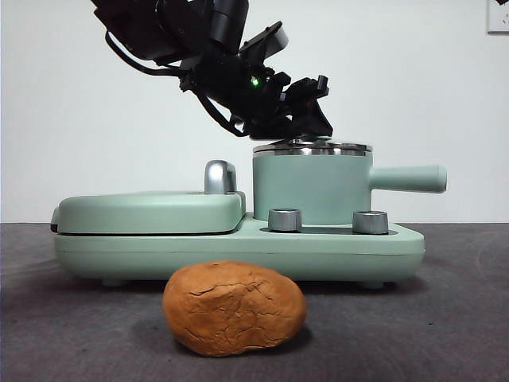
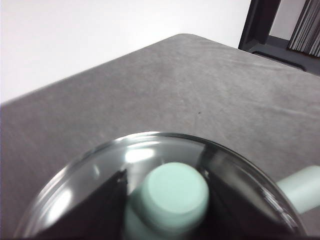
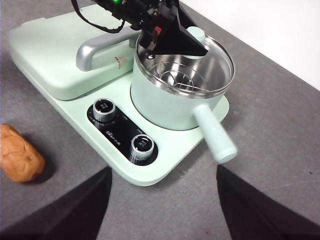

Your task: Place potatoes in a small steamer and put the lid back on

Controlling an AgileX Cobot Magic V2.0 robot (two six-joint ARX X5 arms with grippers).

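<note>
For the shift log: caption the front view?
Left gripper at glass lid on mint-green steamer; orange-brown potato on table.

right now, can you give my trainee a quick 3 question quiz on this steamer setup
1. True or false: the potato is inside the small steamer.
2. Which gripper is at the lid? A) left B) right
3. Fill in: the left gripper has a jaw on each side of the lid's ____.

Key: 1 false, it lies on the table in front of the cooker base. 2 A. 3 knob.
</note>
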